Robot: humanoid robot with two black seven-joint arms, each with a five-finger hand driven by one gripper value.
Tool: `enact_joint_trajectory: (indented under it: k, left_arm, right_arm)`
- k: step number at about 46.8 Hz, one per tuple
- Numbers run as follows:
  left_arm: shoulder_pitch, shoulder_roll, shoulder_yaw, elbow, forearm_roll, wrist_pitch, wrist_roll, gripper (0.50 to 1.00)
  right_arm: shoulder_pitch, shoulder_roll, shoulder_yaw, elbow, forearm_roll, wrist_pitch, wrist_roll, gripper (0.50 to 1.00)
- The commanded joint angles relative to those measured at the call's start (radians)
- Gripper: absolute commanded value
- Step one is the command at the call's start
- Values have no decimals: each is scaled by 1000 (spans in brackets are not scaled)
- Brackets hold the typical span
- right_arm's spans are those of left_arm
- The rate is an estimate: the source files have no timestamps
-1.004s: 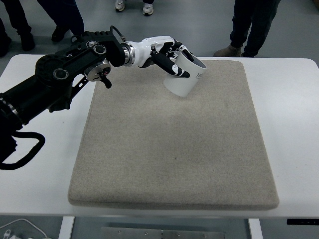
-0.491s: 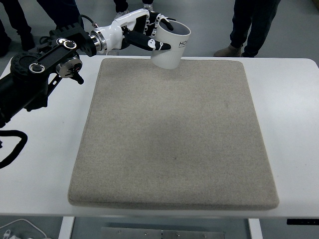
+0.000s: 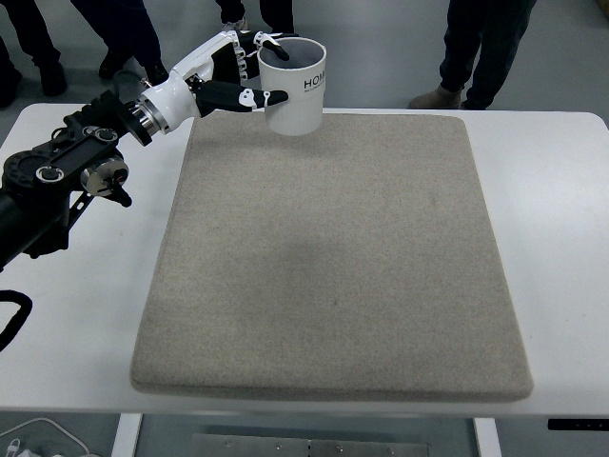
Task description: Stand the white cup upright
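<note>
White cup [image 3: 294, 86] upright (mouth up), left hand [image 3: 231, 76] gripping it

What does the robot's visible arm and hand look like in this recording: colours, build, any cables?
Only the left arm shows: black, bulky segments with round silver-ringed joint caps and a black cable looping at the picture's left edge. Past a metallic wrist ring, the forearm shell and left hand turn glossy white, with black joints and black fingertips on its five fingers.

Looks like a robotics lab or test space: white table [image 3: 552, 190] carrying only a grey felt mat [image 3: 333, 257], smooth grey floor [image 3: 381, 48] beyond the table, legs and shoes of standing onlookers [image 3: 476, 48] along its far edge.
</note>
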Motion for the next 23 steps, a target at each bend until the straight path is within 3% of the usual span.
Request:
enact_joint_trajectory:
  k: [1,23]
  left_arm:
    - [13,-7,0,21,1,9,-3,514]
    - [23,-43,4,121,-98,38,-3,514]
  right_arm:
    - [0,0,0,0,0,0,0,930]
    - [0,0,0,0,0,0,0,930]
